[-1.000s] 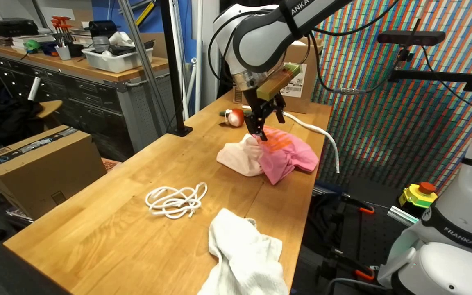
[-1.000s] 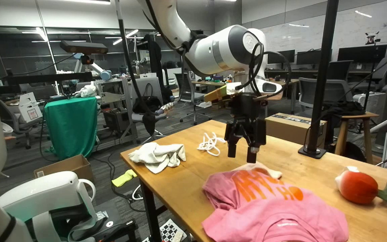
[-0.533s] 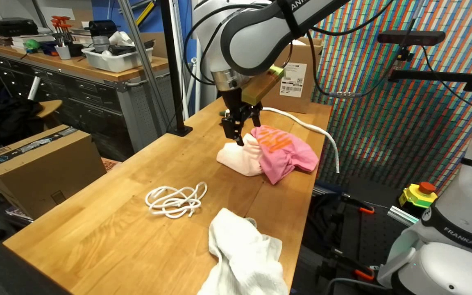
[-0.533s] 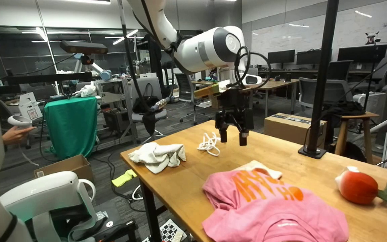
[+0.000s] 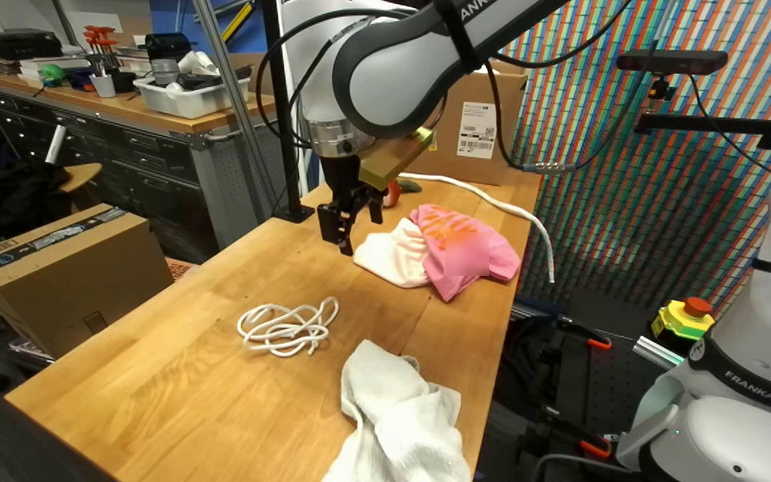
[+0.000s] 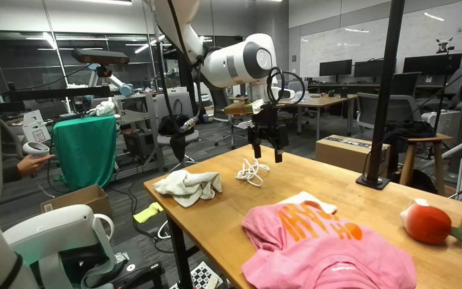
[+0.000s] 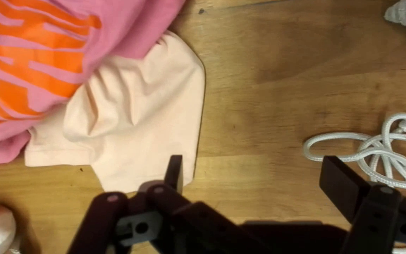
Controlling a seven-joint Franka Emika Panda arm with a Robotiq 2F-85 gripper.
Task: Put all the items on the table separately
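- In an exterior view, a white robot arm (image 5: 415,77) reaches over a long wooden surface (image 5: 191,402); its black jaws point down, wide apart, just beside pale cream fabric (image 5: 392,258)
- A pink T-shirt (image 5: 469,254) with orange lettering partly covers that fabric; whether the two are one garment, I cannot tell
- Closer to the camera, a thin white rope (image 5: 285,329) lies in a loose tangle, and a white cloth (image 5: 402,418) lies crumpled by the edge, apart from the rope
- At the far end, a thicker white rope (image 5: 492,200) curves over the edge near a brown cardboard box (image 5: 511,100)
- In an exterior view, a red-and-white radish-shaped item (image 6: 427,224) with green leaves lies on its side, apart from the pink T-shirt; the jaws hang above the surface, and the thin white rope lies near the white cloth, with a gap between
- In the wrist view, the jaws stand wide apart with wood showing between them; from this angle one tip covers part of the cream fabric's edge, the other part of the rope's loops; a corner of the white cloth shows at the upper right, part of the radish-shaped item at the lower left
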